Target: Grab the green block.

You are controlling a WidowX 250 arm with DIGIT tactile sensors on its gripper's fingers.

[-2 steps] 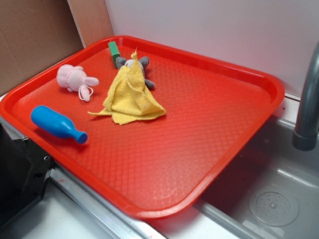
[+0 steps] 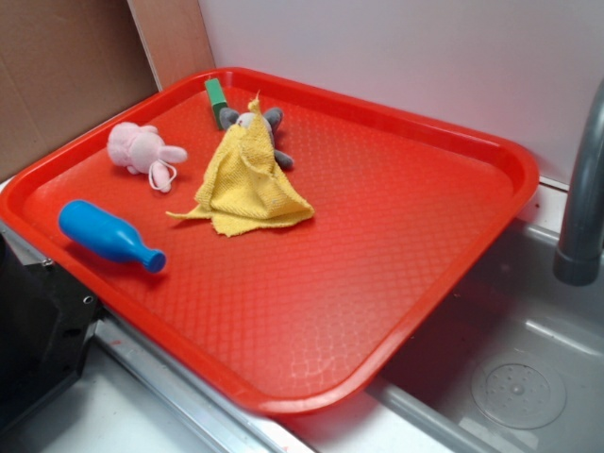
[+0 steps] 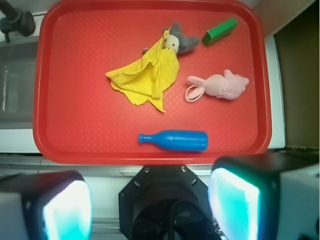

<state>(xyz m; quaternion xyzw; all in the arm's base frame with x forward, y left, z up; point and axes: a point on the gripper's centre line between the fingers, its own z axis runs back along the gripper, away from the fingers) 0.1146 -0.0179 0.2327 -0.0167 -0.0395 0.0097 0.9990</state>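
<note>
The green block (image 2: 216,97) (image 3: 220,31) lies near the far rim of the red tray (image 2: 453,283) (image 3: 75,145), next to a grey plush partly under a yellow cloth. My gripper (image 3: 150,207) hangs high above the tray's near edge, well away from the block, and is out of sight in the exterior view. Its two pads (image 3: 67,212) stand wide apart with nothing between them.
On the tray lie a blue bottle (image 2: 109,236) (image 3: 175,140), a pink plush (image 2: 142,149) (image 3: 222,85), a yellow cloth (image 2: 247,184) (image 3: 147,80) and a grey plush (image 3: 181,42). A sink with a grey faucet (image 2: 580,208) is at the right; a cardboard wall (image 2: 66,75) stands at the left.
</note>
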